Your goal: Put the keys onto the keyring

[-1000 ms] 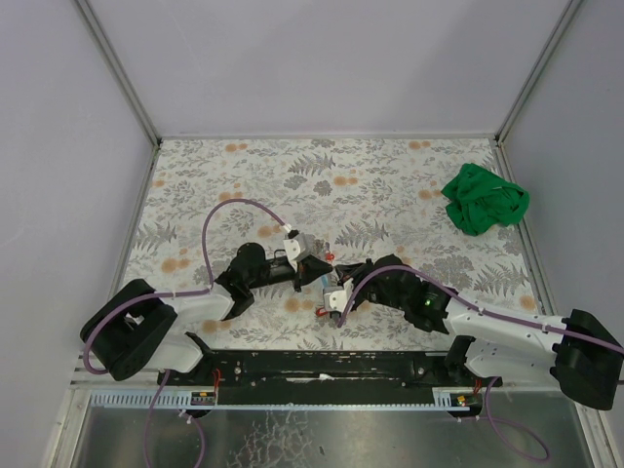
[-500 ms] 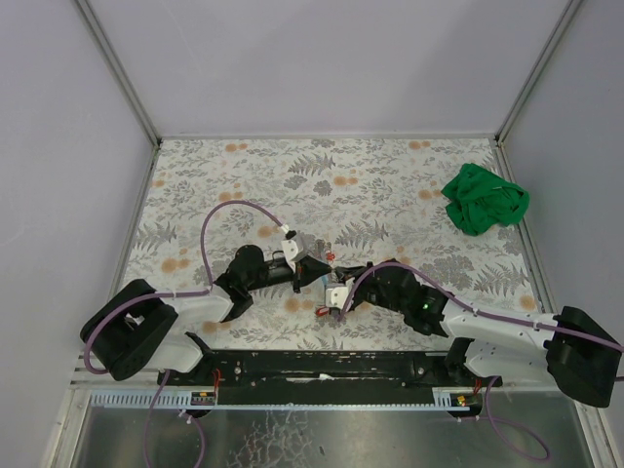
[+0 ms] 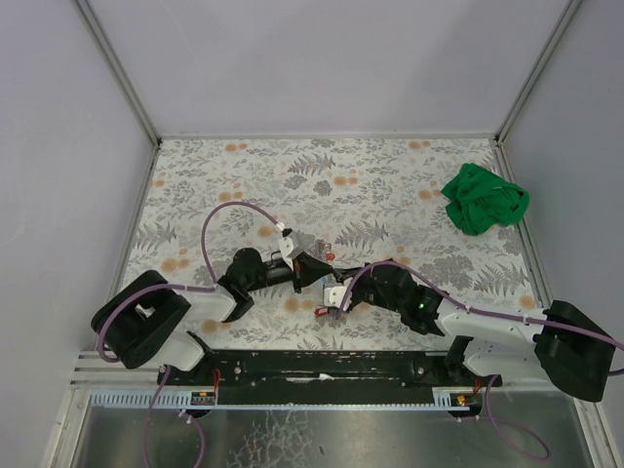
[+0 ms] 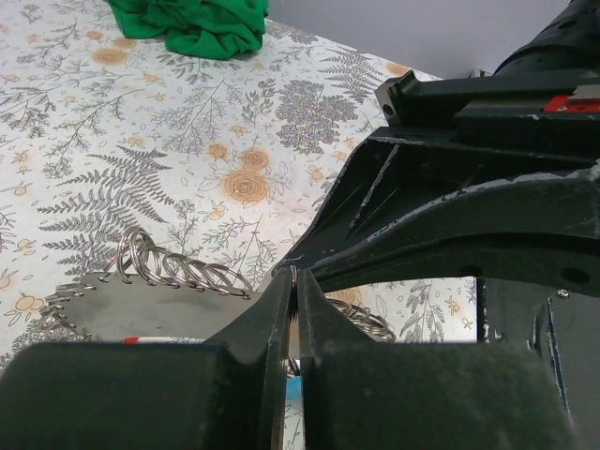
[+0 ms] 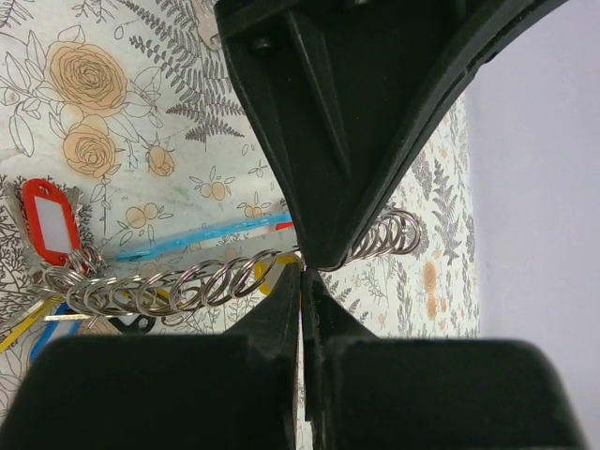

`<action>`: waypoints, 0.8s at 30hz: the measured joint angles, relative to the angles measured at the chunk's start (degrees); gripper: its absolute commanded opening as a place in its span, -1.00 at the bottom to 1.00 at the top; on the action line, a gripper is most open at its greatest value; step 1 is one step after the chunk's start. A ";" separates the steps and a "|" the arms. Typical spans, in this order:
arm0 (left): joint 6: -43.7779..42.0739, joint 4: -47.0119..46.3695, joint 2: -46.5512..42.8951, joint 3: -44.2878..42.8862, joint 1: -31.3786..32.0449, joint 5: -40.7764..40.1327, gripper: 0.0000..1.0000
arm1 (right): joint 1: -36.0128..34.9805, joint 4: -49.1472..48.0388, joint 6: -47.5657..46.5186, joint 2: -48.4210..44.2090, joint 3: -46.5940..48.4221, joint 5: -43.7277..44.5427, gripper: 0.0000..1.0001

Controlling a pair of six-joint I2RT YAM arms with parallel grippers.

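Observation:
The keyring is a chain of linked steel rings [image 5: 187, 286] with plastic tags, held where the two gripper tips meet, well above the table [image 3: 244, 175]. My left gripper [image 4: 295, 281] is shut on one thin ring of the keyring [image 4: 178, 272]. Tip to tip with it, my right gripper [image 5: 302, 274] is shut at the same spot on the chain; I cannot make out what lies between its fingers. A yellow plastic piece [image 5: 268, 273], perhaps a key's head, shows behind the rings there. In the top view the left gripper [image 3: 314, 269] and right gripper [image 3: 336, 292] meet near the table's front middle.
A red tag [image 5: 52, 220] and a blue tag [image 5: 206, 239] hang on the chain. A crumpled green cloth [image 3: 483, 200] lies at the right edge of the floral table. Grey walls close in the left, back and right sides.
Both grippers stay shut and close together. The right arm has crept slightly left and its base link has turned; the left arm's base has shifted a little.

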State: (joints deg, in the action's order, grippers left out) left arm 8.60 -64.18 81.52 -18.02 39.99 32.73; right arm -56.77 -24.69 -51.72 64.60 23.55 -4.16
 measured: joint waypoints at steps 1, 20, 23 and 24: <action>0.74 -1.01 0.52 0.07 -0.04 0.02 -1.00 | 0.09 -0.17 0.11 0.07 -0.04 -0.02 -1.00; 3.10 -9.73 -0.72 3.98 -0.74 -0.94 -0.70 | 1.81 -0.81 0.74 -4.37 -0.94 -0.85 -1.00; 2.67 -9.73 -2.54 4.26 -0.98 -0.79 -0.60 | 2.43 1.57 -0.46 -5.66 -0.85 0.17 -1.00; 2.36 -9.55 -3.10 4.26 -1.09 -0.76 -0.57 | 2.51 2.25 -0.85 -5.84 -0.79 0.24 -1.00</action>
State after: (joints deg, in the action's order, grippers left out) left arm 10.96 -73.73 78.41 -13.76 38.89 31.97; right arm -54.26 -22.44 -52.58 58.76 22.76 -3.92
